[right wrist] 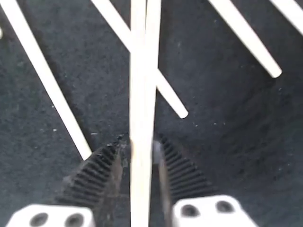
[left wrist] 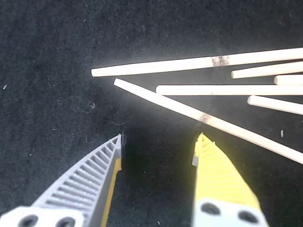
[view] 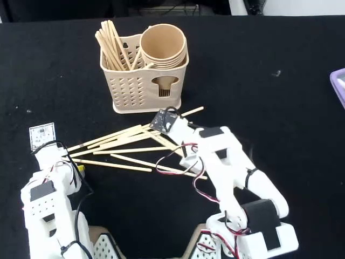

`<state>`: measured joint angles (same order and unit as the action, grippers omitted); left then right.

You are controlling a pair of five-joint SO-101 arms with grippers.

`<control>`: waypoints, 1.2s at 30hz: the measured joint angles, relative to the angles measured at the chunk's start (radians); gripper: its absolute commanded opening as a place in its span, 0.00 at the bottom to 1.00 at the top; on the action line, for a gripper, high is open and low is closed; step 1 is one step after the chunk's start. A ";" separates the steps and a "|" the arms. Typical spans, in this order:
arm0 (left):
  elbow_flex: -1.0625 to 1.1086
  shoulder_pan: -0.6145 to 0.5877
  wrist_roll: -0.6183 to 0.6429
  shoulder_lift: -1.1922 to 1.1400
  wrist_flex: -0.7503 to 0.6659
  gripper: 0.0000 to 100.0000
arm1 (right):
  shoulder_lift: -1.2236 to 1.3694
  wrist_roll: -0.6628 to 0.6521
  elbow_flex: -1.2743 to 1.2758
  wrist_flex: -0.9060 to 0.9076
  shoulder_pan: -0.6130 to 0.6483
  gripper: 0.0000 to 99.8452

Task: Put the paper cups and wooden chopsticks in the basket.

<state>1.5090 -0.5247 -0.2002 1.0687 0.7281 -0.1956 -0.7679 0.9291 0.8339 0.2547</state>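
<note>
Your right tool (right wrist: 140,142) is clamped on a pair of chopsticks (right wrist: 142,71) lying in the loose pile (view: 129,150) on the bench (view: 280,124), just in front of the basket (view: 141,91). The cups (view: 163,43) and several sticks already stand in it. Your left tool (left wrist: 158,138) hangs wide open and empty by the pile's other ends. Next, likely: lift the pair clear, tip it upright, and lower it in beside the cups.
</note>
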 measured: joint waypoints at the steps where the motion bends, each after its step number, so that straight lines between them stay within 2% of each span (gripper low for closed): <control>1: 0.000 0.000 0.000 0.000 0.000 0.25 | 0.000 0.000 -0.008 0.006 0.000 0.01; 5: 0.000 0.000 0.000 0.000 0.000 0.25 | -0.060 0.000 -0.058 0.107 -0.006 0.01; 11: 0.000 0.000 0.000 0.000 0.000 0.25 | -0.315 0.037 -0.153 0.322 -0.011 0.01; 15: 0.000 0.000 0.000 0.000 0.000 0.25 | -0.509 0.152 -0.276 0.413 0.066 0.01; 19: 0.000 0.000 0.000 0.000 0.000 0.25 | -0.626 0.336 -0.456 0.402 0.226 0.01; 23: 0.000 0.000 0.000 0.000 0.000 0.25 | -0.626 0.489 -0.603 0.239 0.311 0.01; 29: 0.000 0.000 0.000 0.000 0.000 0.25 | -0.476 0.661 -0.655 -0.192 0.318 0.01; 36: 0.000 0.000 0.000 0.000 0.000 0.25 | -0.215 0.697 -0.655 -0.611 0.318 0.01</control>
<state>1.5090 -0.5247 -0.2002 1.0687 0.7281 -0.4104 -0.0713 0.2739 0.2232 0.5723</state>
